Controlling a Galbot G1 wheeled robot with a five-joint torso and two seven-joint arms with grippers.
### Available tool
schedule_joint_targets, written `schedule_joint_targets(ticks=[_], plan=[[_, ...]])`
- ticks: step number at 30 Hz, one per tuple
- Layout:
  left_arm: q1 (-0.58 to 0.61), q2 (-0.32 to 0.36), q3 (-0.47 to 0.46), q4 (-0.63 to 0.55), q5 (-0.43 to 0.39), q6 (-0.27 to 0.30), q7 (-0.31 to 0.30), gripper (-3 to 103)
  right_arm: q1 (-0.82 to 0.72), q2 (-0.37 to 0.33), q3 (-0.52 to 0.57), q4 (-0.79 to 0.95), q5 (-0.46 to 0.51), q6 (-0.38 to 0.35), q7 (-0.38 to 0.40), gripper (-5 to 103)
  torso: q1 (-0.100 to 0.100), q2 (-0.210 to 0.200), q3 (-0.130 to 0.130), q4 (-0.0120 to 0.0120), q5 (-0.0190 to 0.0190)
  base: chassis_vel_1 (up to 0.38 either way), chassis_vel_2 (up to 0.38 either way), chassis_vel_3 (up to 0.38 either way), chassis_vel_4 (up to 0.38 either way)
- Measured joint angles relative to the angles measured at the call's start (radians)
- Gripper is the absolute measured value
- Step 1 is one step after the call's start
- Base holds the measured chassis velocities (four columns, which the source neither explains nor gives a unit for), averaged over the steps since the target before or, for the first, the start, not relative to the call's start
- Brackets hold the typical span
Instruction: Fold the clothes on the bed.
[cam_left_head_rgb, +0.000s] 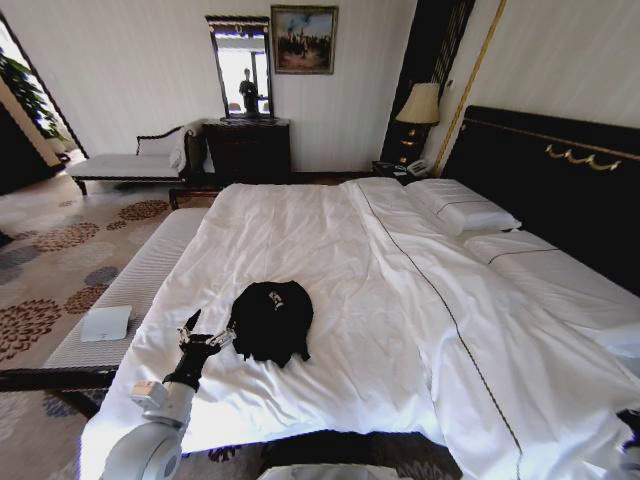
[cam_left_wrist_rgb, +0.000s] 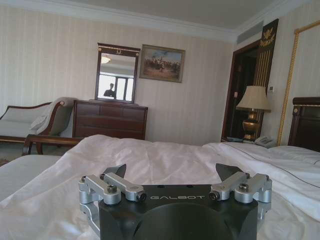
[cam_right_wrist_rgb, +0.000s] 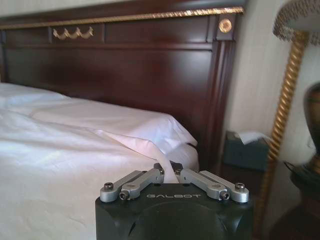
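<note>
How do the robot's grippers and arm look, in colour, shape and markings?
Each gripper, left gripper and right gripper, has a black body marked "GALBOT", silver linkages with screws and dark pointed fingertips. The left arm is light grey and rounded, with a black wrist.

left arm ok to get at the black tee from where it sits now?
Probably yes. The left gripper is open, right beside the black T-shirt on its left edge, low over the white duvet. Nothing lies between them. The shirt sits bunched, so a clean edge grasp may be harder.

"GALBOT" in pale letters on the left gripper (cam_left_wrist_rgb: 174, 176) body, same on the right gripper (cam_right_wrist_rgb: 174, 168) (shirt lettering unreadable)
</note>
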Motion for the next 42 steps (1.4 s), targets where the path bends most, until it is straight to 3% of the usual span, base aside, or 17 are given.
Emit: schedule_joint_targets(ticks=[4,13,15,16,17,19,21,23,24,27,29,33,34,36,42], plan=[[0.008,0.0,0.0,-0.007,0.009,0.004,-0.003,100,0.026,-0.029,0.005,-0.093,0.001,0.056,0.017,1,0.0,0.0,0.0,0.0005,0.0002,0.0,0.0,0.0,0.0],[0.007,0.001,0.016,-0.014,0.021,0.015,-0.012,100,0.023,-0.061,0.028,-0.131,0.026,0.094,0.02,-2,0.0,0.0,0.0,-0.0005,-0.0002,0.0,0.0,0.0,0.0],[0.004,0.001,0.023,-0.014,0.025,0.018,-0.015,100,0.006,-0.047,0.029,-0.126,0.023,0.123,0.002,7,0.0,0.0,0.0,-0.0037,-0.0012,0.0,0.0,0.0,0.0],[0.002,0.001,0.025,-0.015,0.028,0.018,-0.016,100,-0.006,-0.04,0.021,-0.121,0.014,0.142,-0.011,12,0.0,0.0,0.0,-0.0041,-0.0013,0.0,0.0,0.0,0.0],[0.002,0.001,0.025,-0.015,0.028,0.018,-0.016,100,-0.006,-0.04,0.021,-0.121,0.014,0.142,-0.011,12,0.0,0.0,0.0,-0.0041,-0.0013,0.0,0.0,0.0,0.0],[0.003,0.0,0.027,-0.015,0.031,0.018,-0.016,100,-0.018,-0.022,0.008,-0.106,0.006,0.161,-0.027,22,0.0,0.0,0.0,-0.0036,-0.0007,-0.03,-0.043,-0.062,-0.017],[0.007,-0.003,0.026,-0.015,0.032,0.018,-0.016,100,-0.021,-0.008,0.0,-0.093,0.006,0.167,-0.034,33,-0.001,0.0,0.0,-0.0013,-0.0008,0.0,0.0,0.0,0.0],[0.009,-0.004,0.025,-0.014,0.032,0.018,-0.016,100,-0.023,-0.003,-0.005,-0.085,0.006,0.169,-0.037,33,-0.001,0.0,0.0,-0.001,-0.0009,0.0,0.0,0.0,0.0],[0.01,-0.005,0.022,-0.014,0.032,0.017,-0.016,100,-0.027,0.002,-0.008,-0.077,0.006,0.17,-0.039,38,-0.001,0.0,0.0,-0.0008,-0.0007,0.0,0.0,0.0,0.0],[0.012,-0.005,0.014,-0.009,0.03,0.014,-0.014,100,-0.039,0.013,-0.013,-0.042,0.006,0.17,-0.043,55,0.0,0.0,0.0,-0.0012,-0.0007,0.0,0.0,0.0,0.0],[0.012,-0.005,0.013,-0.008,0.03,0.013,-0.014,100,-0.047,0.018,-0.017,-0.021,0.007,0.171,-0.046,55,0.0,0.0,0.0,-0.0011,-0.0007,0.0,0.0,0.0,0.0],[0.007,-0.007,0.017,-0.004,0.029,0.013,-0.013,100,-0.097,0.054,-0.051,0.114,0.013,0.176,-0.065,77,0.0,0.0,0.0,-0.0011,-0.0007,0.0,0.0,0.0,0.0],[0.007,-0.007,0.017,-0.004,0.029,0.013,-0.013,100,-0.097,0.054,-0.051,0.114,0.013,0.176,-0.065,77,0.0,0.0,0.0,-0.0011,-0.0007,0.0,0.0,0.0,0.0],[0.006,-0.01,0.021,-0.002,0.03,0.012,-0.013,100,-0.132,0.084,-0.086,0.208,0.004,0.168,-0.07,88,0.0,0.0,0.0,-0.0008,-0.0008,0.0,0.0,0.0,0.0],[0.013,-0.021,0.022,0.0,0.034,0.008,-0.009,100,-0.191,0.175,-0.214,0.373,-0.099,0.15,-0.079,100,0.0,0.0,0.0,-0.001,-0.0007,0.0,0.0,0.0,0.0]])
